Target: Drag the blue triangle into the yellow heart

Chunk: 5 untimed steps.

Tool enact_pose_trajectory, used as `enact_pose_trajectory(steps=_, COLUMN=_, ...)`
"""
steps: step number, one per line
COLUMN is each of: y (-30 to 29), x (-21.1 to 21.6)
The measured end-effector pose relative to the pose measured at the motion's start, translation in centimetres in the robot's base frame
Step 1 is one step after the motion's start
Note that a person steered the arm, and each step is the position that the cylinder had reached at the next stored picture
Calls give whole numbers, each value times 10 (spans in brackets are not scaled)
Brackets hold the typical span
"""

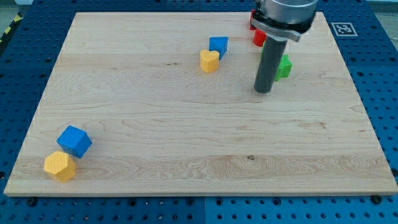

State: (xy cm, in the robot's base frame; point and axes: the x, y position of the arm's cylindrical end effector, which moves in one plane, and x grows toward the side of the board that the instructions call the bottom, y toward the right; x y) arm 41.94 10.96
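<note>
The blue triangle (219, 45) lies near the view's top centre, touching the yellow heart (209, 61) just below and left of it. My tip (263, 91) rests on the board to the right of both, roughly 85 px from the heart. The rod rises from it toward the view's top.
A green block (284, 67) sits just right of the rod, partly hidden by it. A red block (258, 36) lies behind the rod at the top. A blue cube (74, 141) and a yellow hexagon block (60, 166) sit at the bottom left. The wooden board (186, 143) lies on a blue pegboard.
</note>
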Motion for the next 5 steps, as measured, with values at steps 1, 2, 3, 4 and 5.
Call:
enact_pose_trajectory(steps=1, y=-9, x=-34)
enact_pose_trajectory(steps=2, y=-9, x=-73)
enact_pose_trajectory(steps=3, y=-9, x=-107)
enact_pose_trajectory(steps=4, y=-13, x=-115)
enact_pose_trajectory(steps=5, y=-41, x=-125)
